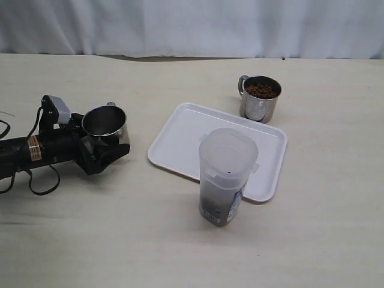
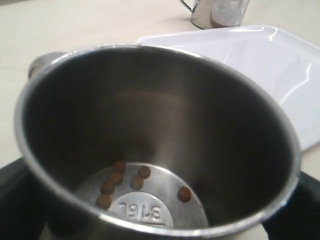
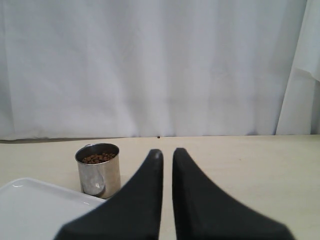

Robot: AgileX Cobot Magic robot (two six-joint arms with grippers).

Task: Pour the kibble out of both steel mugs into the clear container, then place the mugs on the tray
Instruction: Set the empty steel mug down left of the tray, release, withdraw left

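Brackets near-empty mug [image 1: 105,123] with left claw [image 1: 107,141] (clamped or not, cannot tell), beside tray [image 1: 180,129]; holds right claw [image 3: 167,155] together, idle.

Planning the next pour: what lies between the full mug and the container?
Only the tray, in the exterior view: full mug beyond its far edge, container at its near edge.

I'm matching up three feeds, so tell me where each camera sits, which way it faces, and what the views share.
Exterior view: high, off the arms, looking down on the table, tray and clear container; the left arm shows.
Left wrist view: on that arm, peering into the near-empty mug at the left claw.
Right wrist view: low over the table, facing the curtain; the shut right claw fills the foreground.
Shared: the full mug and tray appear in all three.
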